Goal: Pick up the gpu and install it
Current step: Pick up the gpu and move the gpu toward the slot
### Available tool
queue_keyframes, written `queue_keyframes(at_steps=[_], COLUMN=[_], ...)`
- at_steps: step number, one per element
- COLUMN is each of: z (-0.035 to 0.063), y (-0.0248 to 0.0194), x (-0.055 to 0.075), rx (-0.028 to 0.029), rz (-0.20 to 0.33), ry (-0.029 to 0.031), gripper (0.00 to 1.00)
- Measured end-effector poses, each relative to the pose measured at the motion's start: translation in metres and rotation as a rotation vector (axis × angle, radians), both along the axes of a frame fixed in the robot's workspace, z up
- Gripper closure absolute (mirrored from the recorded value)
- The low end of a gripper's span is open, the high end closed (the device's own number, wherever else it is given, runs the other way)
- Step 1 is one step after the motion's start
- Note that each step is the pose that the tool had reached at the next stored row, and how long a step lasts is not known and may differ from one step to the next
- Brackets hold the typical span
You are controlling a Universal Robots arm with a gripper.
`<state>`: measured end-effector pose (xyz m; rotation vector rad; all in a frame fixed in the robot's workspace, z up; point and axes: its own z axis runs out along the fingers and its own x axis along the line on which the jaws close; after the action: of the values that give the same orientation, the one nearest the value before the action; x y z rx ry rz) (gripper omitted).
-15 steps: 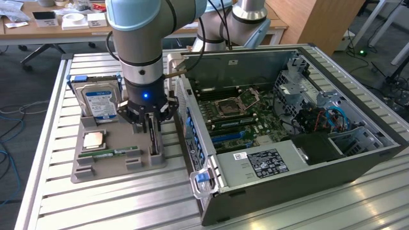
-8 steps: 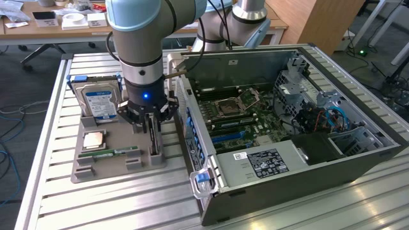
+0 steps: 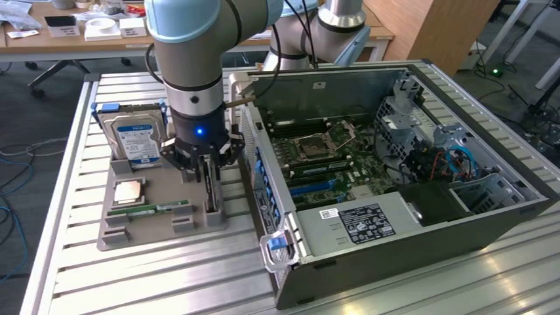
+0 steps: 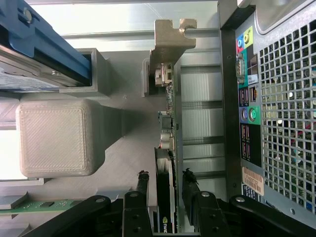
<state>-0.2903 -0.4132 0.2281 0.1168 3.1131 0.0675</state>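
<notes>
The gpu [image 3: 211, 200] stands on edge in a slot of the grey holder tray [image 3: 114, 237], just beside the open computer case [image 3: 394, 177]. In the wrist view the gpu [image 4: 166, 148] runs away from me as a thin dark card, with its silver end bracket [image 4: 170, 42] at the far end. My gripper [image 3: 206, 173] is lowered straight over it. The gripper [image 4: 165, 180] is open, and its black fingertips [image 4: 142, 181] straddle the card's near end with a narrow gap on each side.
The holder also carries a hard drive [image 3: 136, 138] with a blue-white label, a CPU [image 3: 130, 191] and a RAM stick [image 3: 159, 209]. The case's perforated back panel [image 4: 281, 123] lies close beside the card. The motherboard [image 3: 319, 161] lies exposed inside the case.
</notes>
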Motion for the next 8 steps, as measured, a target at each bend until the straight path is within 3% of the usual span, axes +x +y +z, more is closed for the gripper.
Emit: queue_keyframes(at_steps=[1,2,8], z=[0.0,0.0,0.0], y=[0.0,0.0,0.0], x=[0.0,0.0,0.0], rx=[0.0,0.0001,0.0], rz=[0.0,0.0,0.0], ry=[0.0,0.0,0.0], gripper=[0.6,0.67,0.67])
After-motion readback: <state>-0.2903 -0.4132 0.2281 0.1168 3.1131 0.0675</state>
